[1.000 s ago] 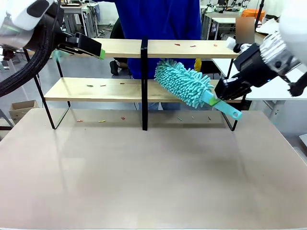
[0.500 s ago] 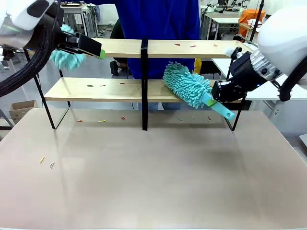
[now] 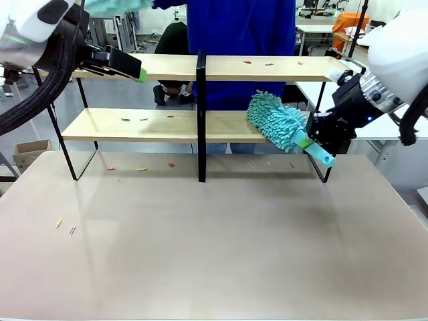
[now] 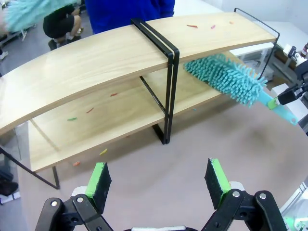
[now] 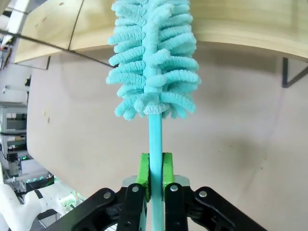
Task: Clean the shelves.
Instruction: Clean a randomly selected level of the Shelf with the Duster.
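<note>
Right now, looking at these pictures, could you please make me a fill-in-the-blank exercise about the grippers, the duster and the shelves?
The right gripper is shut on the ___ of the teal duster.
The duster's head reaches over the ___ board of the shelves, right of the black centre post.
The left gripper is ___ and holds nothing.
The person behind the shelves wears a ___ top.
Missing words: handle; lower; open; blue.

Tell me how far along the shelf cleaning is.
Done: the lower shelf looks clear on its right half. In hand: the right gripper holds the duster there. To do: bits on the top shelf, the lower shelf's left half and the table. The left gripper is open, empty.
</note>
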Robot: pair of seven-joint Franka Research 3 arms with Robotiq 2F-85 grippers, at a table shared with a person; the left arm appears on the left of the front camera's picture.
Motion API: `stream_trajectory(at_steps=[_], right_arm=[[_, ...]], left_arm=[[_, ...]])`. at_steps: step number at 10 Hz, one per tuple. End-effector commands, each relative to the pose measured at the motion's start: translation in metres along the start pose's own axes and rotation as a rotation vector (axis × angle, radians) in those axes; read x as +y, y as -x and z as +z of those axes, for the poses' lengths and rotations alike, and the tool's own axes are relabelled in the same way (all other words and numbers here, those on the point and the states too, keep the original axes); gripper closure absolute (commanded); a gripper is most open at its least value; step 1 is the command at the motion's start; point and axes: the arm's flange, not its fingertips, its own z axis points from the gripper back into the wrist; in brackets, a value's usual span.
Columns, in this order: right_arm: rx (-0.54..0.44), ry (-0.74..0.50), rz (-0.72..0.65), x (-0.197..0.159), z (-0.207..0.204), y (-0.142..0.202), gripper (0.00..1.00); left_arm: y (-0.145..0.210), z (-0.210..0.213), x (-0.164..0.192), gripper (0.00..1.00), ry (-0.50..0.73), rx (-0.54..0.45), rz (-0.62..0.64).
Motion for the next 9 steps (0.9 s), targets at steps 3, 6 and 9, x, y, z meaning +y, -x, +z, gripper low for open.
stream_trajectory(at_steps=[3,6,9], right_arm=[[-0.046,0.321,-0.19,-0.006,0.018,0.013,0.88],[-0.207,0.425,-0.102,0.01,0.03,0.025,0.88],[-0.163,0.275,-0.007,0.015,0.031,0.03,0.88]], left_arm=[[0.001,0.001,0.0,0.0,-0.001,-0.003,0.0],[0.001,0.001,0.0,0.0,-0.001,-0.003,0.0],[0.001,0.001,0.0,0.0,-0.001,-0.003,0.0]])
